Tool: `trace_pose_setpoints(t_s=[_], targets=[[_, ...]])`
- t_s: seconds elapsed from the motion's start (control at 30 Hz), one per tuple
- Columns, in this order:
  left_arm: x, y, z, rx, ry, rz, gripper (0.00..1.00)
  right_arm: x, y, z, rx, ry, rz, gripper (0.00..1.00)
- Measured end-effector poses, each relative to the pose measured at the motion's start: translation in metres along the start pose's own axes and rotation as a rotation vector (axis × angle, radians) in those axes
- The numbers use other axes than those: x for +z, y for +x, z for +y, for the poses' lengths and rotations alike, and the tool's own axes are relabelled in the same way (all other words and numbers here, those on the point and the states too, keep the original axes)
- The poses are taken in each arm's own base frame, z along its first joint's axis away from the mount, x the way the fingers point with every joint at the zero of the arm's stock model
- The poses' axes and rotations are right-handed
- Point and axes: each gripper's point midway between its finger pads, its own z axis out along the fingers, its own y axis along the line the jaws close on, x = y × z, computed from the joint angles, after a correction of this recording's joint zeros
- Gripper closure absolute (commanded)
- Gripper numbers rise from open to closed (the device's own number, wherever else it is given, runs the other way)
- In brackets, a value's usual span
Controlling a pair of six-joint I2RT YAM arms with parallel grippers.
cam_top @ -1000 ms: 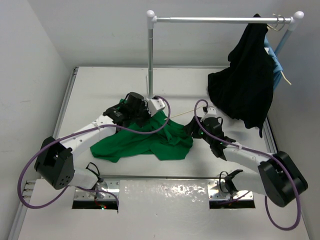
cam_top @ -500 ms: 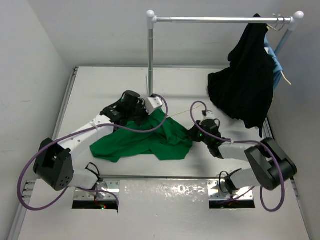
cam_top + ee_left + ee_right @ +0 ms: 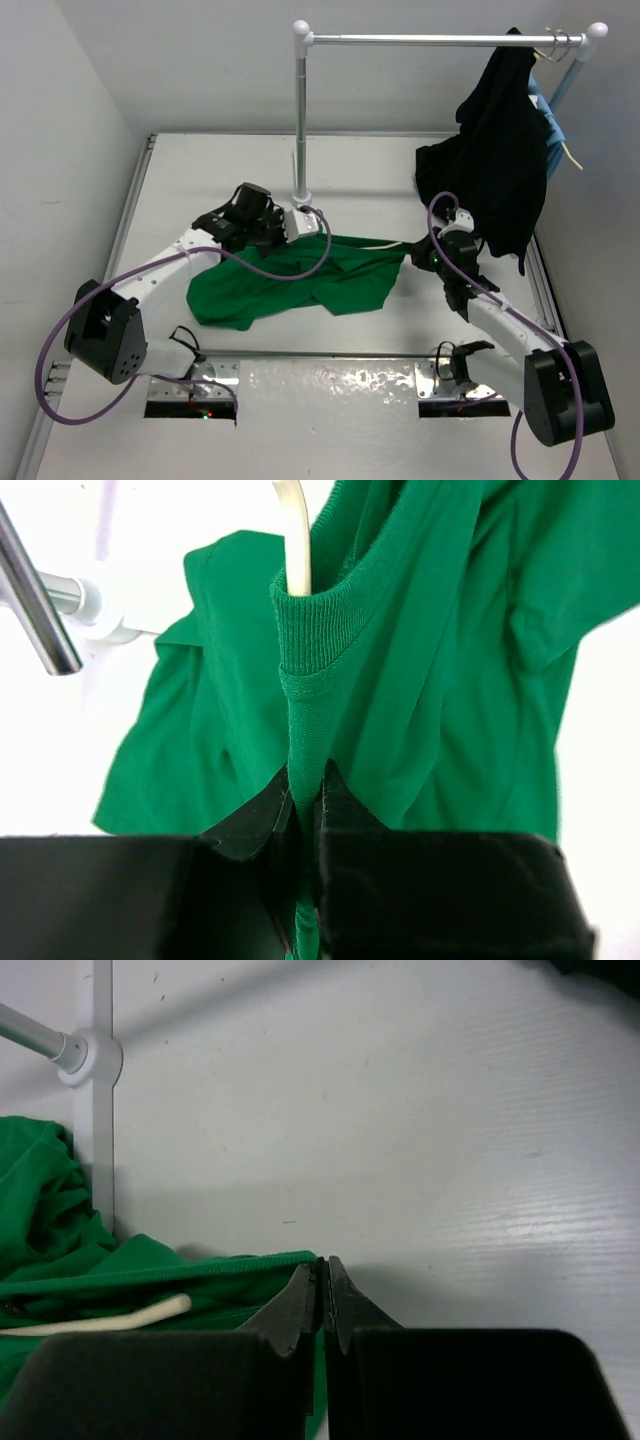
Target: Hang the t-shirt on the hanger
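The green t-shirt [image 3: 300,280] lies stretched across the table between my two grippers. My left gripper [image 3: 290,226] is shut on the cloth just below the shirt's ribbed collar [image 3: 305,640]. The cream hanger [image 3: 292,535] pokes out of that collar; a short piece shows above the shirt in the top view [image 3: 375,240] and inside the cloth in the right wrist view [image 3: 100,1320]. My right gripper [image 3: 418,258] is shut on the shirt's collar edge [image 3: 200,1265] at the right end. The hanger's hook is hidden.
A clothes rail [image 3: 440,40] stands at the back on a pole [image 3: 300,120] whose foot [image 3: 88,1055] is close behind the shirt. A black garment [image 3: 490,170] and a light-blue garment [image 3: 553,135] hang at the rail's right end.
My right gripper has moved right and pulled the shirt's edge with it, stretching the shirt out. My left gripper has shifted a little left with the collar.
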Motion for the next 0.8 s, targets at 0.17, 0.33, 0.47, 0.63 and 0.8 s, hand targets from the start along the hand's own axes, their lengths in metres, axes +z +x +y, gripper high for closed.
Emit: trace_pose_setpoints(t_s=[0.17, 0.33, 0.47, 0.63, 0.8], targets=[[-0.001, 0.006, 0.015, 0.057, -0.071, 0.04, 1.0, -0.001, -0.018, 0.007, -0.074, -0.003, -0.006, 1.0], [0.001, 0.001, 0.032, 0.155, -0.196, 0.081, 1.0, -0.004, -0.029, 0.021, -0.218, -0.037, 0.016, 1.0], [0.013, -0.007, 0.018, 0.299, -0.237, 0.131, 1.0, -0.005, -0.035, 0.06, -0.451, -0.084, 0.053, 1.0], [0.027, -0.031, 0.013, 0.328, -0.201, 0.105, 1.0, -0.011, -0.031, 0.087, -0.596, -0.178, 0.094, 1.0], [0.031, -0.043, 0.007, 0.327, -0.144, 0.047, 1.0, -0.017, -0.017, 0.087, -0.645, -0.24, 0.16, 0.7]])
